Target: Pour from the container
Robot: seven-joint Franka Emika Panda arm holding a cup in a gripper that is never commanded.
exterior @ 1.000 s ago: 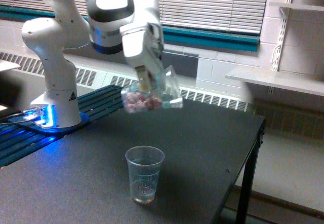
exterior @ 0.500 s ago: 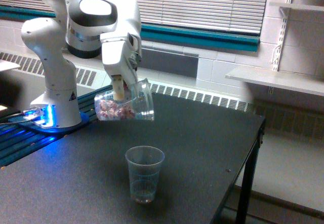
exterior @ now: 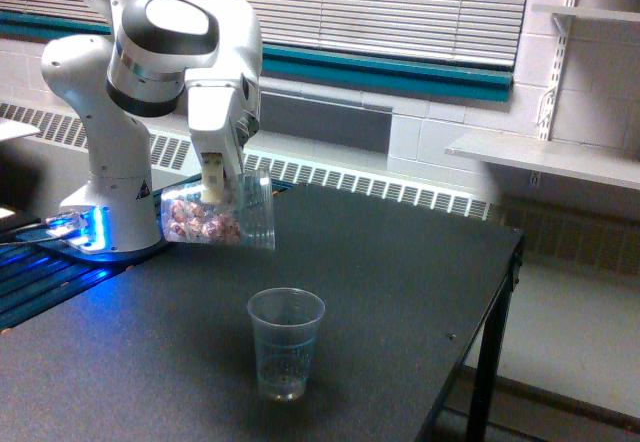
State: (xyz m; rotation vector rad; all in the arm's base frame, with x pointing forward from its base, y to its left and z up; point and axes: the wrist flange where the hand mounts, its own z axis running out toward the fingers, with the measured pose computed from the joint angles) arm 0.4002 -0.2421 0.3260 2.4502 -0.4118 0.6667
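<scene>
The container (exterior: 215, 217) is a clear, wide plastic jar with pinkish-red and white pieces inside. It hangs tipped on its side above the table, its mouth facing the exterior view's right. My gripper (exterior: 213, 190) is shut on the container from the side, its fingertips mostly hidden by the clear wall. A smaller tapered clear cup (exterior: 285, 343) stands upright on the dark table (exterior: 400, 282), below and to the right of the container's mouth. The cup looks almost empty, with only specks near its bottom.
The arm's white base (exterior: 105, 197) stands at the table's back left with a blue light at its foot. The table's right edge (exterior: 500, 302) drops off to the floor. A shelf (exterior: 540, 157) is mounted on the far wall.
The arm has swung toward the exterior view's left, carrying the tipped container away from above the cup and slightly higher. The cup has stayed put.
</scene>
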